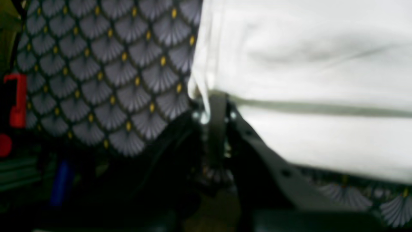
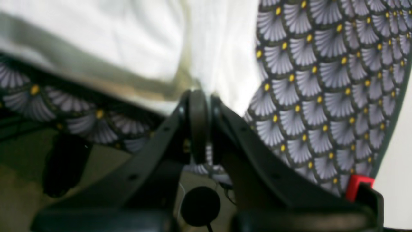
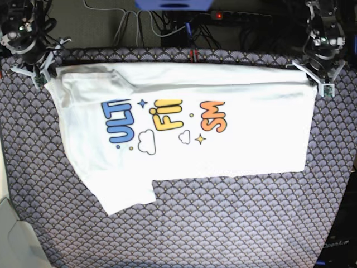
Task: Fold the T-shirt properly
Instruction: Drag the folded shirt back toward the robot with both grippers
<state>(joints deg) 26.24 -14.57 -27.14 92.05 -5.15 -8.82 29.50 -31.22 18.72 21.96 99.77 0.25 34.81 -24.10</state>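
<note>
Dark cloth [image 3: 184, 234] with a grey fan pattern and yellow dots covers the table from edge to edge. Behind its far edge lie cables and a power strip [image 3: 234, 15] with a red light.

On the cloth the shirt [image 3: 245, 145] lies spread sideways, print up. Its far part is folded over toward the near side, so that a plain white band runs along the far edge and cuts off the tops of the letters. Blue, yellow and orange letters show below the fold, with clouds and stars beside them. One sleeve [image 3: 125, 195] sticks out toward the near side at the base view's left. The straight edge at that view's right lies flat.

The left gripper [image 3: 319, 82] is at the shirt's far corner on the base view's right. In its wrist view the jaws are pinched together on the white fabric edge [image 1: 206, 93], with the shirt stretching away to the right of it.

The right gripper [image 3: 46, 71] is at the far corner on the base view's left. Its wrist view shows the jaws closed, with white fabric [image 2: 199, 80] gathered right at the tips and the patterned cloth beside it.

Both wrist views are blurred.
</note>
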